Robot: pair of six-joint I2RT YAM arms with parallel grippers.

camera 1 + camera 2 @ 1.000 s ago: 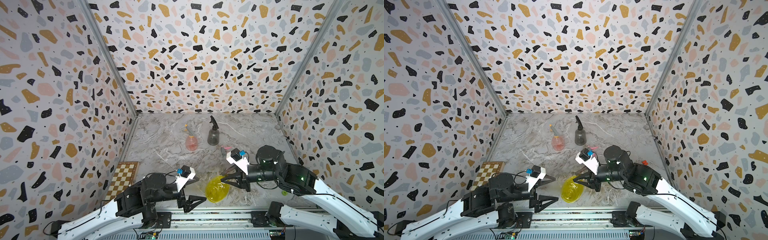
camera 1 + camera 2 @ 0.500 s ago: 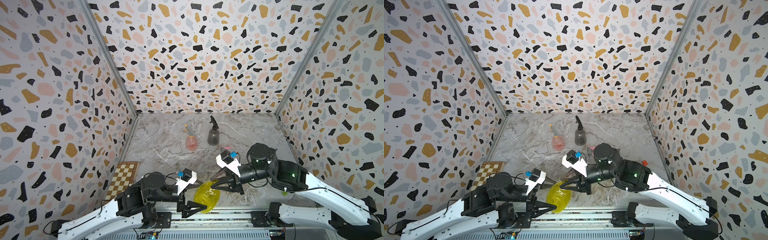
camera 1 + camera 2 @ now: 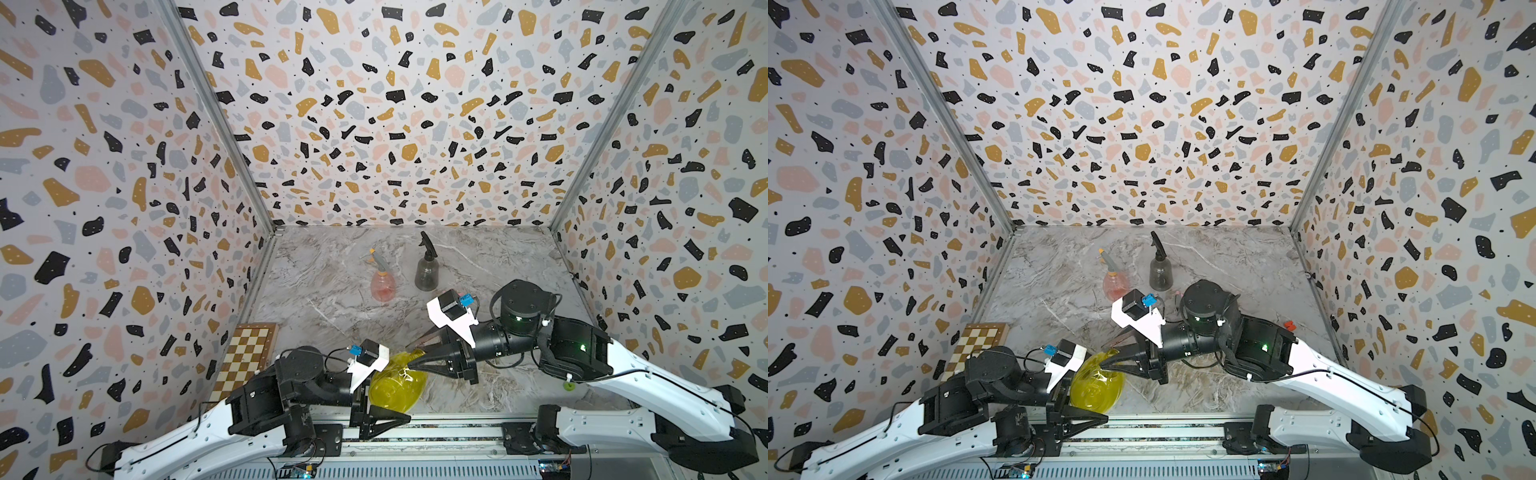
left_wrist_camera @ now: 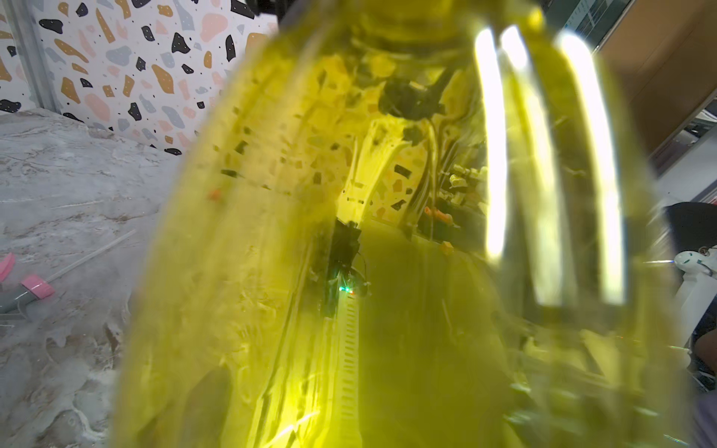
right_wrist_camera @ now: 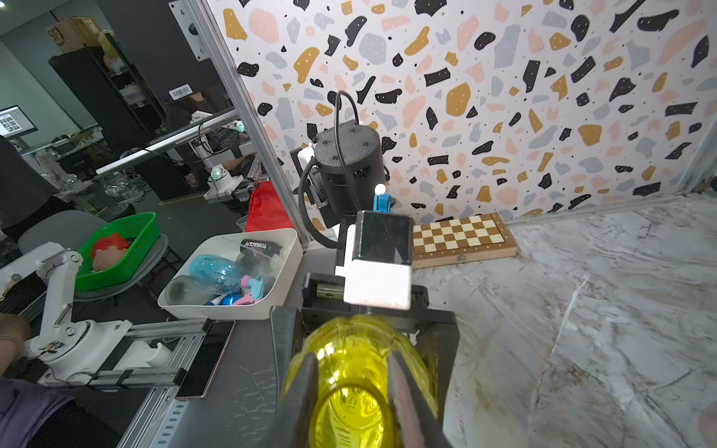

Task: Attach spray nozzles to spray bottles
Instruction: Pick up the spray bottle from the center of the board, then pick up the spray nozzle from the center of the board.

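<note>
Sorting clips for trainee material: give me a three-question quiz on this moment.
1. True or false: the pink bottle and grey bottle already carry nozzles.
2. The right gripper grips the yellow bottle by its: A neck, B base, C middle.
3. Fill in: the left gripper is ___, its jaws either side of that bottle.
Key: 1 true; 2 A; 3 open.

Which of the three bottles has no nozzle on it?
The yellow bottle, its bare neck held in the right gripper. The pink bottle and dark grey bottle at the back both carry nozzles.
</note>
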